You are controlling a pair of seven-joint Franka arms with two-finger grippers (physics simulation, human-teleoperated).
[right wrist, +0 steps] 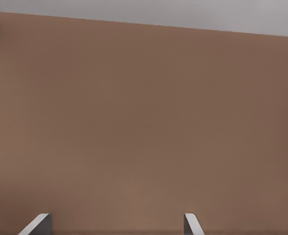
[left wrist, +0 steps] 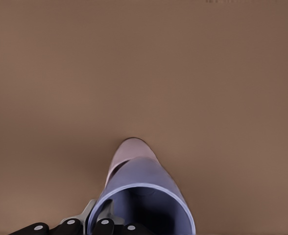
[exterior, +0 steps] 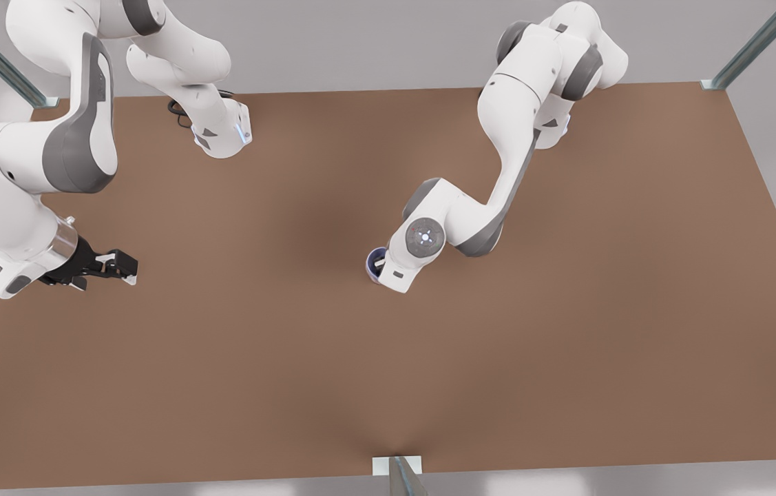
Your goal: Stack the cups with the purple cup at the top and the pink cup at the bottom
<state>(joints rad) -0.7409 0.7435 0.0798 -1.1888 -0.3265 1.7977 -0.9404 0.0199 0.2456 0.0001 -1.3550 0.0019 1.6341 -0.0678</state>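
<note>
The purple cup point(left wrist: 146, 183) sits nested inside the pink cup point(left wrist: 126, 152), whose pale base pokes out beyond it on the brown table. My left gripper point(left wrist: 98, 214) is shut on the purple cup's rim, one finger point(left wrist: 86, 211) outside the wall and the other inside. In the front view that gripper point(exterior: 382, 267) points down at mid-table, with the purple cup point(exterior: 374, 262) peeking out beside the hand. My right gripper point(exterior: 127, 269) waits open and empty at the front view's left, over bare table point(right wrist: 117, 223).
The brown table point(exterior: 567, 310) spreads wide around the cups. Both arm bases point(exterior: 222, 134) stand along the far edge. Metal frame posts point(exterior: 401, 475) rise at the near edge and the far corners.
</note>
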